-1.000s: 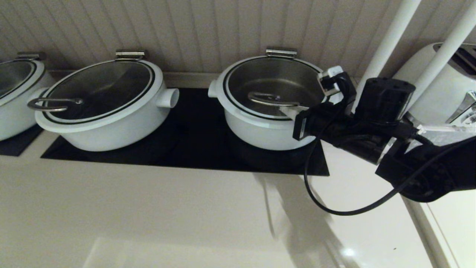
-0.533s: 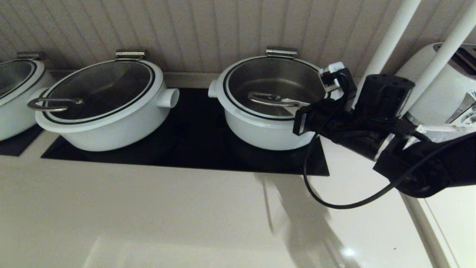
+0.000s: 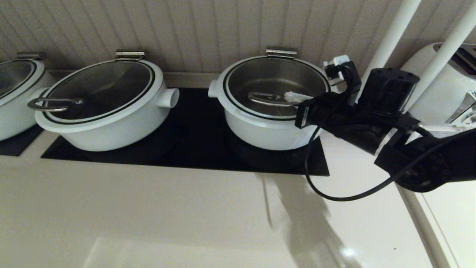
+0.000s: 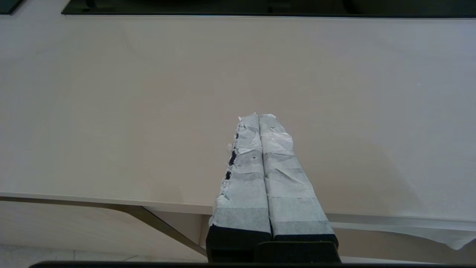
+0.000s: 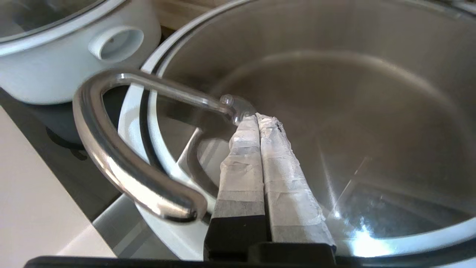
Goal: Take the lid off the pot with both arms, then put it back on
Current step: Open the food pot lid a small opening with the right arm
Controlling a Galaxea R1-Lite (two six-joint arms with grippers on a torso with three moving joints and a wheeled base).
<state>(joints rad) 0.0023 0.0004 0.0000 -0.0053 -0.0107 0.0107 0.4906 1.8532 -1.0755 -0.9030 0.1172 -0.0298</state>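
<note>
- Right now the lid point(image 3: 275, 87) sits closed on the pot point(image 3: 266, 130), the right-hand one on the black hob point(image 3: 193, 145) – its glass shows the steel inside
- right gripper point(image 5: 258, 118): taped fingers pressed together, holding nothing, tips on the glass beside the base of the steel loop handle point(image 5: 122, 149)
- left gripper point(image 4: 259, 116): fingers likewise closed and empty, hovering over the bare counter point(image 4: 111, 111), well apart from the pot
- Handling, as a judgement: glass and steel, so probably heavy, rigid, breakable and slick – the polished handle may slide in taped pads
- Best hold looks like the loop handle itself, fingers opened and closed across the bar; a steel bracket point(image 3: 281, 52) at the back rim suggests it may swing up rather than lift free
</note>
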